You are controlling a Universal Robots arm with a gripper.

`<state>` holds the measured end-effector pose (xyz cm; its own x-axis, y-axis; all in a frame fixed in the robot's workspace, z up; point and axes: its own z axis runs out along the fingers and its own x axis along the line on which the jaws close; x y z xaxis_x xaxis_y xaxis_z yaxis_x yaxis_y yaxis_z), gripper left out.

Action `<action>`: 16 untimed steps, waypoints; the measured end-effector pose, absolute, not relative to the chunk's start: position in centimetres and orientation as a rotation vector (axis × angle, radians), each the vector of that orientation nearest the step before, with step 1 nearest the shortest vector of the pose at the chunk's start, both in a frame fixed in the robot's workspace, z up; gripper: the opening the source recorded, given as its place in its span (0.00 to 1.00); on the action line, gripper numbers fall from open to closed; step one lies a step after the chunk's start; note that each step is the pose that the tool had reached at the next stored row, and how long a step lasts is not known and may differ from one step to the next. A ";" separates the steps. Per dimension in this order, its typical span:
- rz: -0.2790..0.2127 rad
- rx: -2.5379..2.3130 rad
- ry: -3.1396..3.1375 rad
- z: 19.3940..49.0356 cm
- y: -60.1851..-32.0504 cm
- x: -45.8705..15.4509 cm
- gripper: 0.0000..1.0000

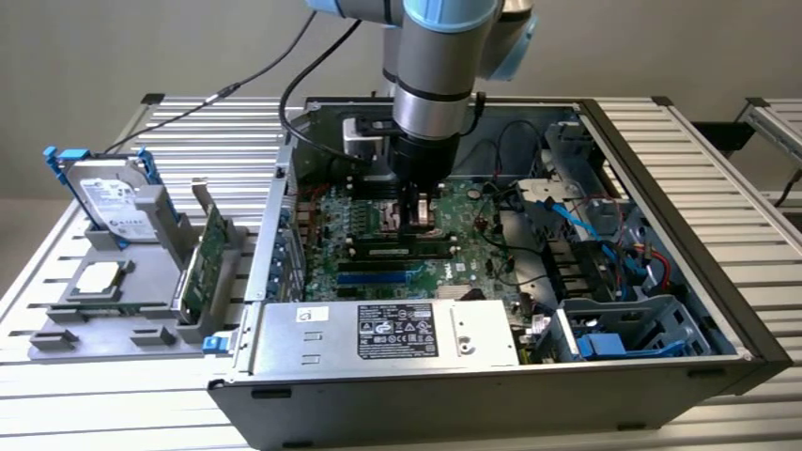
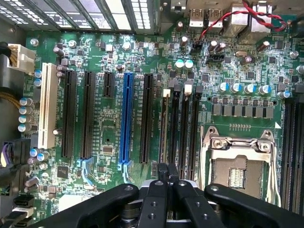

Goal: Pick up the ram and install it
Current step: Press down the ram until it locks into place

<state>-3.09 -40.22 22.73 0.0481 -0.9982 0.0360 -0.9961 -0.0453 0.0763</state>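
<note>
Exterior view, left to right. Slatted surface (image 1: 88, 413) carries a grey rack (image 1: 75, 315) at 9 o'clock from the case (image 1: 701, 282). The rack holds a drive (image 1: 111, 202) and an upright green board (image 1: 201, 263). The case lies open.

Arm reaches down into the case. End effector (image 1: 420, 218) is over the motherboard (image 1: 363, 272), at 12 o'clock from the power supply (image 1: 389, 334).

Wrist view: end effector (image 2: 167, 178) closed, fingers (image 2: 159, 199) pressed together. The ram (image 2: 164, 128) is seen edge-on, running out from the fingertips along the memory slot nearest the blue slot (image 2: 126, 118). CPU socket (image 2: 242, 166) is beyond the other memory slots. The fingers do not clamp the ram; cannot tell whether they touch its upper edge.
</note>
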 end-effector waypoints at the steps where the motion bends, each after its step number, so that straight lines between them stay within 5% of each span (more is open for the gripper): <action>1: -0.041 2.213 -2.112 23.1 -40.2 -3.1 0.11; 16: -0.041 2.211 -2.110 24.8 -40.3 -3.1 0.11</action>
<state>-3.12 -40.26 24.77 0.0481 -0.9981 0.0391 -0.9958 -0.0449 0.0796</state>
